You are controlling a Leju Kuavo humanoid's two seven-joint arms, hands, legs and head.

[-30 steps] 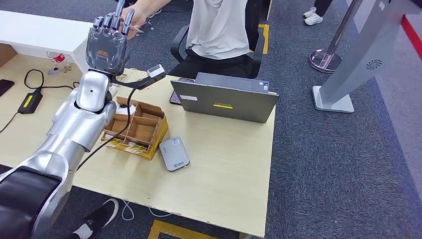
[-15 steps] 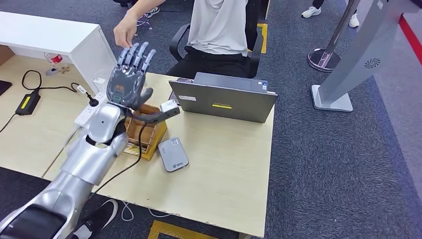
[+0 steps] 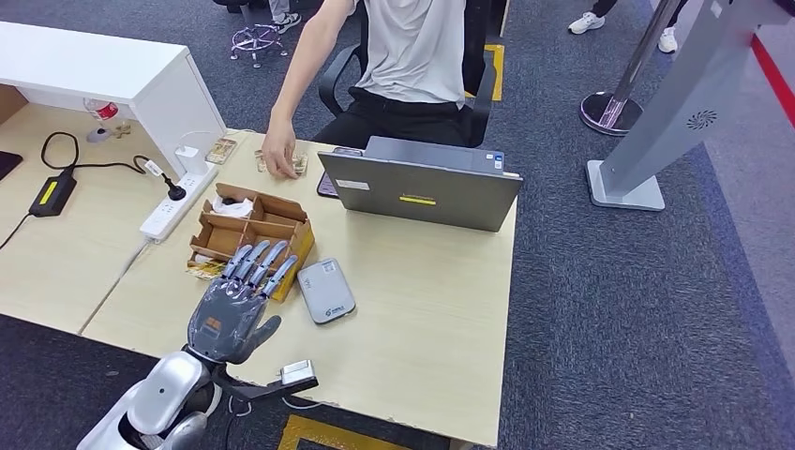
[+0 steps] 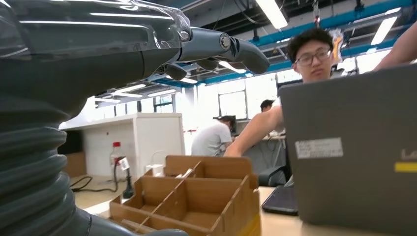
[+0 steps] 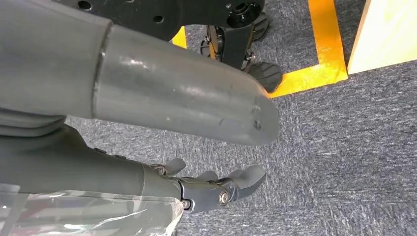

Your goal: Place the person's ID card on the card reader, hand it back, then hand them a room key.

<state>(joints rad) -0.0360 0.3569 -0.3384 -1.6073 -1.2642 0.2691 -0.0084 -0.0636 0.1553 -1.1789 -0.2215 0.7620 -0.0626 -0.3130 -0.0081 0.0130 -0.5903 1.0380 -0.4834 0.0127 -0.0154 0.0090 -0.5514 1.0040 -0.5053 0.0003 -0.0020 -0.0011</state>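
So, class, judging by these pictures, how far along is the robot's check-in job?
Done: hard to say. The reader lies bare, and the person's hand rests on something small by the laptop. In hand: nothing. The left hand is open above the table, and the right hand hangs empty. Left: possibly the key handover.

Open-plan office/lab floor: light wood desk (image 3: 431,309) w/ grey laptop (image 3: 422,192), power strip (image 3: 173,202), cardboard organiser (image 3: 253,234); grey carpet tiles (image 3: 637,309) w/ yellow tape; seated person (image 3: 412,56) on office chair; ceiling strip lights (image 4: 273,12).
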